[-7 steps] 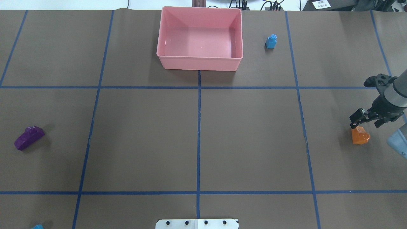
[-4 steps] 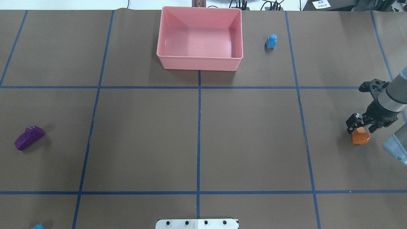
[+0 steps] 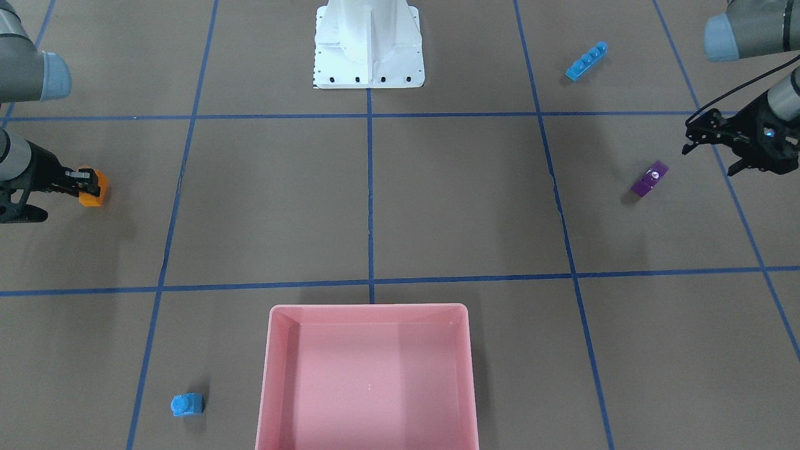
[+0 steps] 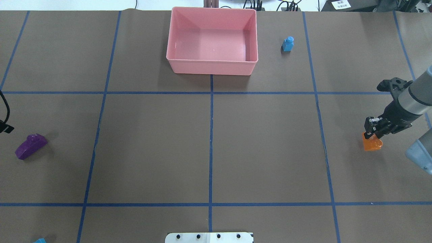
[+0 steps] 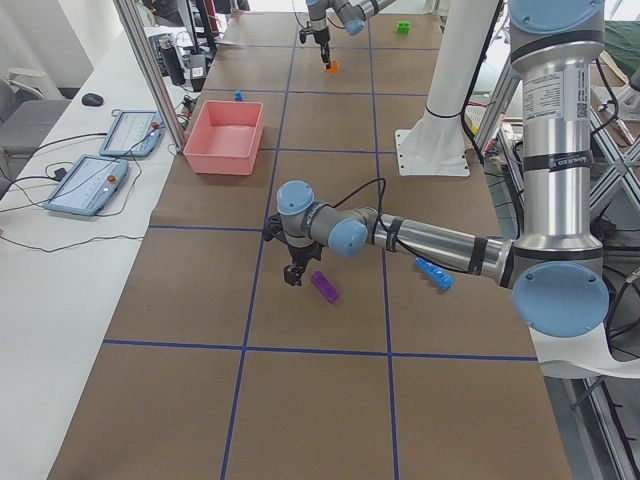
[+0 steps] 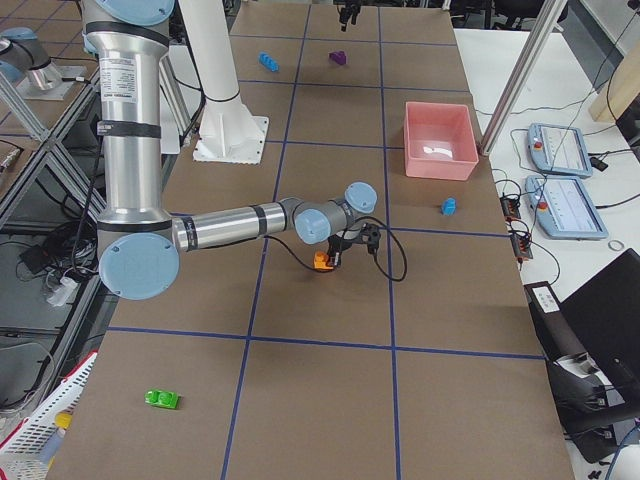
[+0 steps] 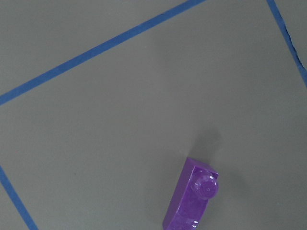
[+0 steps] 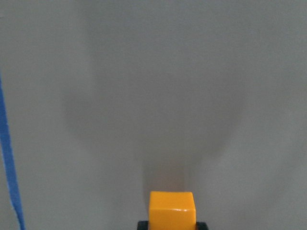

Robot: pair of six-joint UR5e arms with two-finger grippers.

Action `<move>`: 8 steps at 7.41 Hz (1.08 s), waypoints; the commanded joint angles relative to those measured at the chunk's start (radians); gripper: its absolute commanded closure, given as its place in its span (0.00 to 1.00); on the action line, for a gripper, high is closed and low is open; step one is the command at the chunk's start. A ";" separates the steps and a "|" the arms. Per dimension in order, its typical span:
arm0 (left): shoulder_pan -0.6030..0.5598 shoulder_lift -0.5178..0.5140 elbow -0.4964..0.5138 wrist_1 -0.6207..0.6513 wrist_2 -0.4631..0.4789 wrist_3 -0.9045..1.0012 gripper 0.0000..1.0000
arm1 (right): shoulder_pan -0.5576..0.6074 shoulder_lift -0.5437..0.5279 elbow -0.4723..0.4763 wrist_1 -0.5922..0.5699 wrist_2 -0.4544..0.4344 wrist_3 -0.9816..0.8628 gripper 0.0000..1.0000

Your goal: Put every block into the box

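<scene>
The orange block is on the robot's right side of the desk. It is pinched from above by the right fingers, which are closed on it. In the right wrist view the block's top shows between two dark fingertips. Whether it touches the desk cannot be told.

The box is a pink tray. It stands at the middle of the desk's far edge, across from the white robot base. Every block in view lies outside it. The small blue block stands upright near the box's right wall in the overhead view, not touching it.

The purple block lies on the robot's left side, stud up, well apart from the box. The left fingers hang near it, spread apart and holding nothing, with a gap between them and the block. The left wrist view looks down on the purple block with no fingertip in view.

The long blue block lies on the same side, closer to the robot base, under the left arm in the left side view.

The green block lies at the desk's end on the robot's right, well apart from everything else.

Blue tape lines divide the brown desk into squares.
</scene>
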 commanded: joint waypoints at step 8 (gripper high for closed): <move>0.199 -0.037 0.097 -0.044 0.121 -0.002 0.09 | -0.065 1.002 -0.672 -0.020 -0.097 0.493 1.00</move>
